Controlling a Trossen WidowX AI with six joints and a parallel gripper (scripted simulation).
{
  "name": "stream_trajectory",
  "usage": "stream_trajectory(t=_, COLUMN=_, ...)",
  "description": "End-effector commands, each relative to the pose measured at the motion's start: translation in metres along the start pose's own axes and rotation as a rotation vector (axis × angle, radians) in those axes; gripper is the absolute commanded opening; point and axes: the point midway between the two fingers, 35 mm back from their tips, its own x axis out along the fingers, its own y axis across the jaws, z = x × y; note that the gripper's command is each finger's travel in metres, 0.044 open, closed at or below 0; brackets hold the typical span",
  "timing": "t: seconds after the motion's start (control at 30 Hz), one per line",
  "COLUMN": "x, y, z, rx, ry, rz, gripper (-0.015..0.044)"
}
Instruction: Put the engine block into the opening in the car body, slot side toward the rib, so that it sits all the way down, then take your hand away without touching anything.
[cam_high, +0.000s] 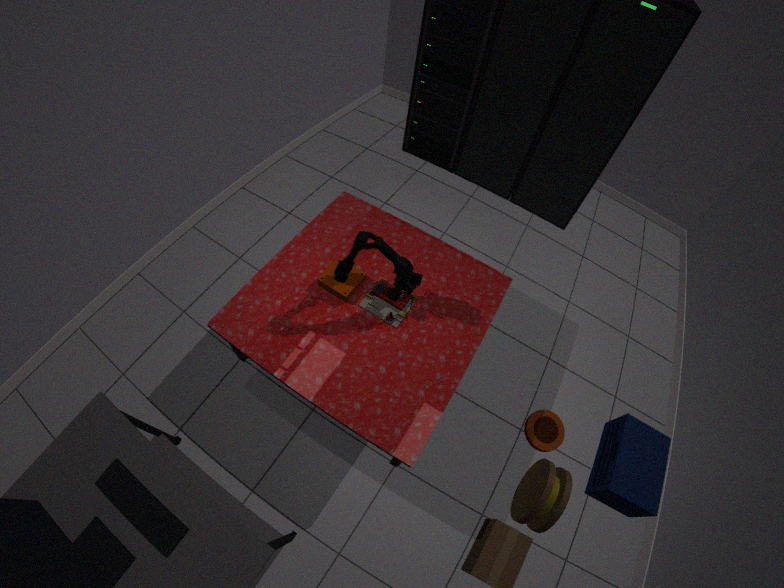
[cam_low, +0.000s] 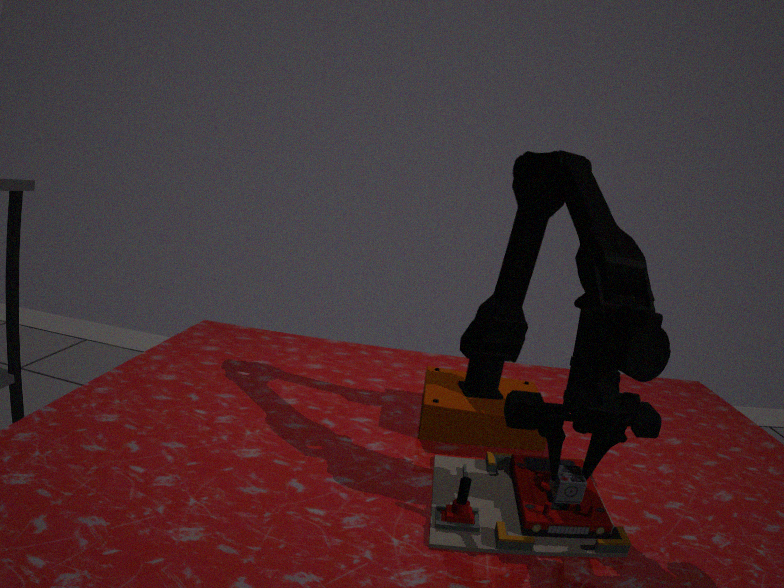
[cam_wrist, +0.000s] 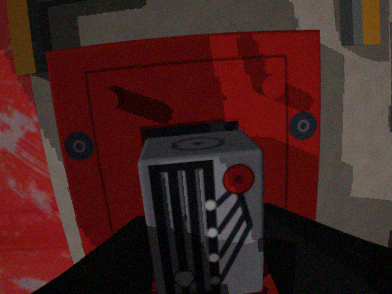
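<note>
The grey engine block (cam_low: 569, 491) (cam_wrist: 200, 146) is between the fingers of my gripper (cam_low: 571, 474) (cam_wrist: 204, 223), which is shut on it. Its side shows dark slots and a red round cap in the wrist view. The red car body (cam_low: 537, 513) (cam_wrist: 190, 90) lies under it on a pale base plate (cam_low: 493, 500) (cam_wrist: 370, 150). The block stands at the opening (cam_wrist: 192, 129), with a dark strip of the opening showing beyond its end face. Most of the block's side stands above the body. How far its lower end is inside, and the rib, are hidden.
Yellow corner pieces (cam_low: 511, 539) (cam_wrist: 21, 45) flank the car body. A small red part with a black upright stick (cam_low: 460, 509) stands on the plate. The orange arm base (cam_low: 478, 427) (cam_high: 341, 284) is behind the plate, on a red table (cam_high: 379, 379) (cam_low: 253, 519).
</note>
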Motion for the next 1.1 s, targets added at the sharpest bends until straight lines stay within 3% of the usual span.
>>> stream_trajectory(t=0.0, x=0.0018, y=-0.0005, z=0.0005, rx=0.001, ry=-0.002, rz=-0.004, gripper=0.0158)
stream_trajectory(t=1.07, x=0.0108, y=-0.0004, z=0.0004, rx=-0.002, ry=-0.002, rz=-0.004, gripper=0.0158)
